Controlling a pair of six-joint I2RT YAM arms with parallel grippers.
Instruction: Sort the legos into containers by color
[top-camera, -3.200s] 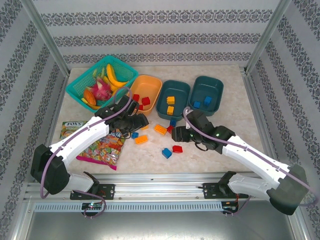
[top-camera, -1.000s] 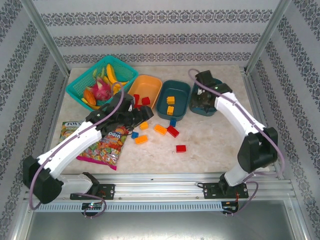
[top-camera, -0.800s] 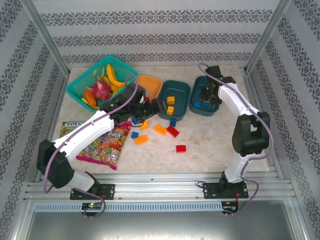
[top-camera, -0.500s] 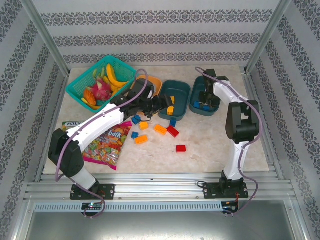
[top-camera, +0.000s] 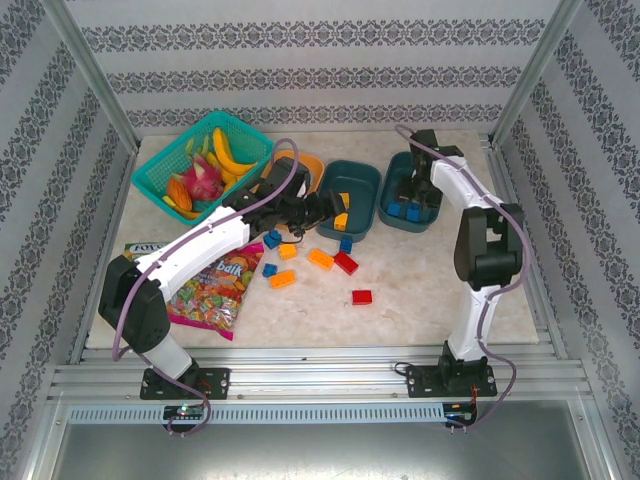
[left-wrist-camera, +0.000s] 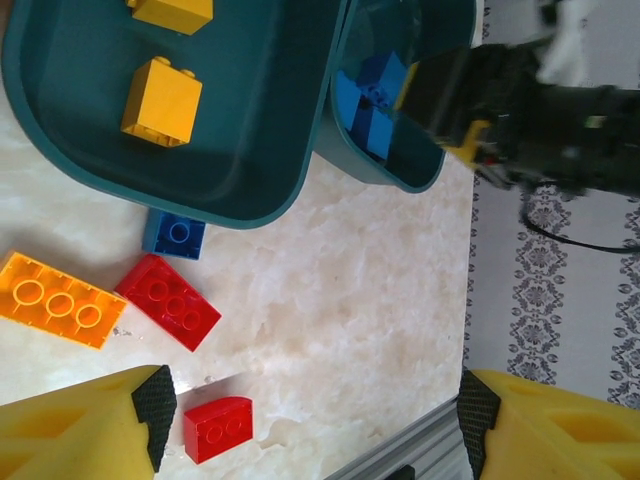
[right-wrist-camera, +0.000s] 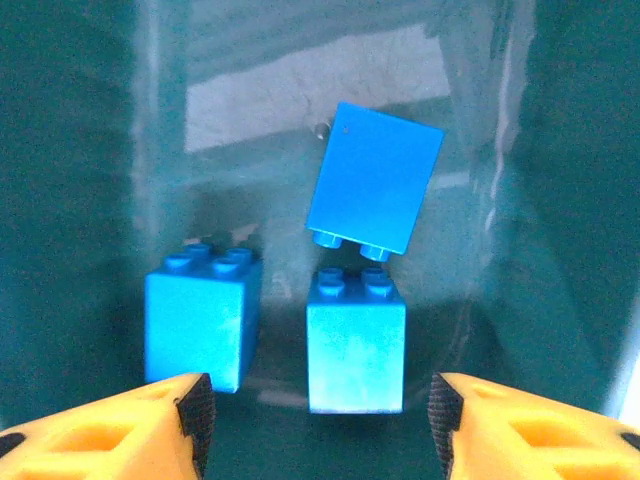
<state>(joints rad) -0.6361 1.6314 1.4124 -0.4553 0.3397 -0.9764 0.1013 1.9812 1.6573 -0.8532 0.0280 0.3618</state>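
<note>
Over the right-hand teal tub (top-camera: 444, 188), at one o'clock on the table, the right gripper (right-wrist-camera: 318, 415) is pointing straight down from a far-stretched arm, with its fingers spread wide and nothing between them. Three blue bricks (right-wrist-camera: 356, 343) are sitting inside, the twelve o'clock one tilting. The left gripper (left-wrist-camera: 316, 410) is hovering beside the middle tub (left-wrist-camera: 250, 130), fingers splayed and empty, above loose red bricks (left-wrist-camera: 168, 302).

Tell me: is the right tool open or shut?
Open: the right tool has fingers wide apart above blue bricks in a teal tub.
</note>
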